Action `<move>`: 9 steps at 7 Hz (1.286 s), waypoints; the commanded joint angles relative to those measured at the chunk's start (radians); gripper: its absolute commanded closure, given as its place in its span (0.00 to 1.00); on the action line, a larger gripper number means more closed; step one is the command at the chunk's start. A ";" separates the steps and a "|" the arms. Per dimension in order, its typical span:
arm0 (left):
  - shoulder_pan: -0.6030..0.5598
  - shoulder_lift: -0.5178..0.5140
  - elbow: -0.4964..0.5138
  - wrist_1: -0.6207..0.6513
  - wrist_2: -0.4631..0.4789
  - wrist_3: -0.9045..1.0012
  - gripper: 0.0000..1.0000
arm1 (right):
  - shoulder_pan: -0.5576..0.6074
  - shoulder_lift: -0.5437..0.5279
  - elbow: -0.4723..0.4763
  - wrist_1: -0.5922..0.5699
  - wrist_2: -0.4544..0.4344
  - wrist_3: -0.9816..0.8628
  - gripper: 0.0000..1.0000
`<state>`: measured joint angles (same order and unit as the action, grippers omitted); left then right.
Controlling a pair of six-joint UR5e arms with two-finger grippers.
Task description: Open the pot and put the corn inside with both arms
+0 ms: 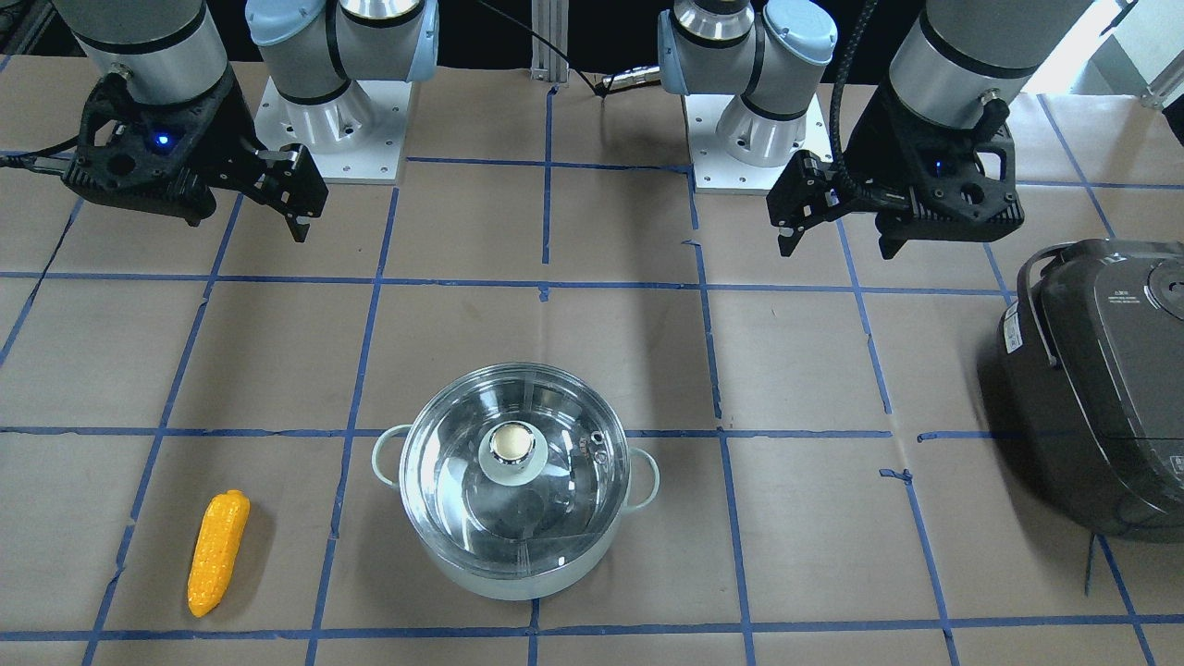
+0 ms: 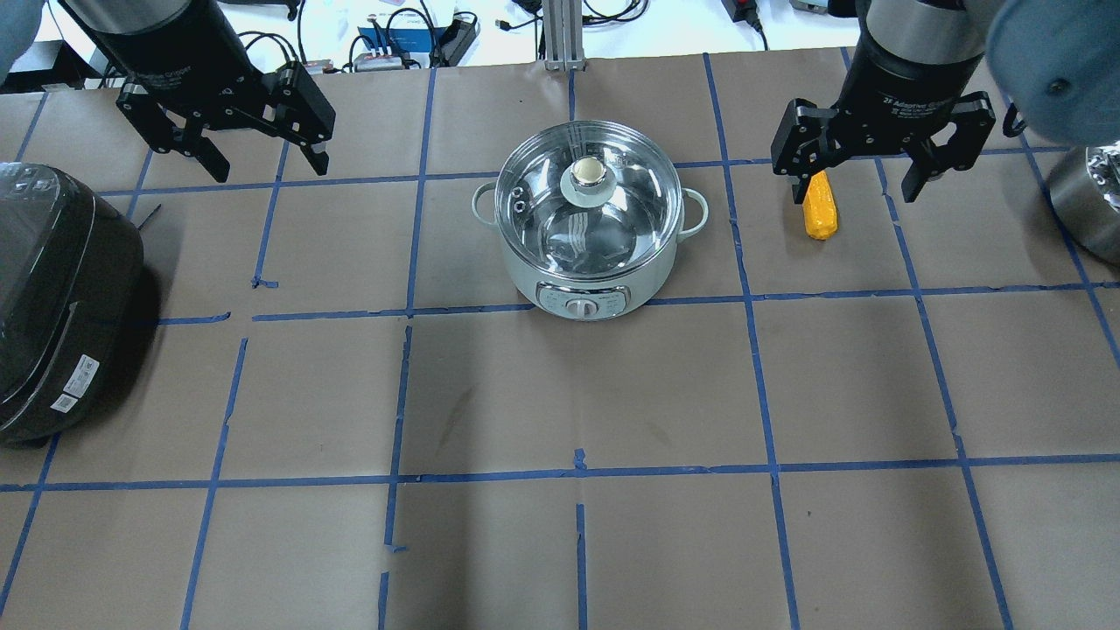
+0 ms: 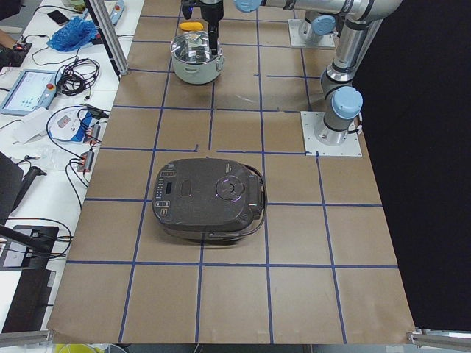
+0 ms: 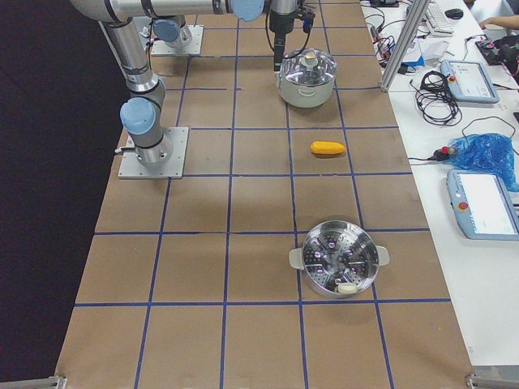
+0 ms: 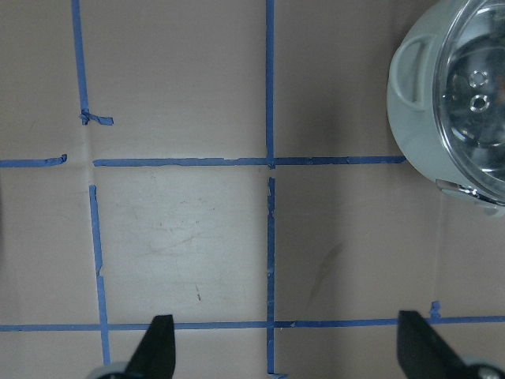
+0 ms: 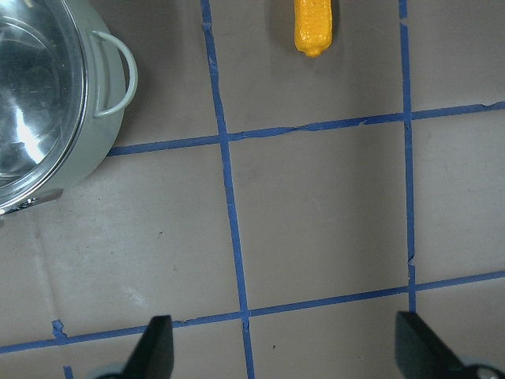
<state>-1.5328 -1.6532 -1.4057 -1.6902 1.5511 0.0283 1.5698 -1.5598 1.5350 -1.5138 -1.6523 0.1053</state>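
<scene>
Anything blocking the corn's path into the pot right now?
Yes. The glass lid sits on the pot and closes its mouth, so it has to come off first. Nothing visible lies on the table between the corn and the pot.

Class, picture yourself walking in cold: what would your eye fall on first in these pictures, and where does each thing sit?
The shiny pot, glass lid on, stands in the middle of the table, and the bright yellow corn lies to its right, on the robot's right. The left tool and right tool hang open on either side of the pot, and a dark rice cooker sits far left.
</scene>
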 commanded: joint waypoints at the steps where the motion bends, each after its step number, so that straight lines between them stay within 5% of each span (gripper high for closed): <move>1: 0.000 0.018 -0.021 0.010 0.000 0.002 0.00 | -0.054 0.007 0.031 -0.032 0.017 -0.019 0.00; 5: -0.009 -0.017 0.008 0.082 -0.014 -0.022 0.00 | -0.102 0.062 0.040 -0.162 0.045 -0.087 0.01; 9: -0.280 -0.218 0.069 0.327 -0.092 -0.366 0.00 | -0.152 0.375 0.028 -0.529 0.045 -0.185 0.08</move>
<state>-1.7314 -1.8004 -1.3568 -1.4313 1.4603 -0.2239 1.4341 -1.2737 1.5595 -1.9308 -1.6089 -0.0516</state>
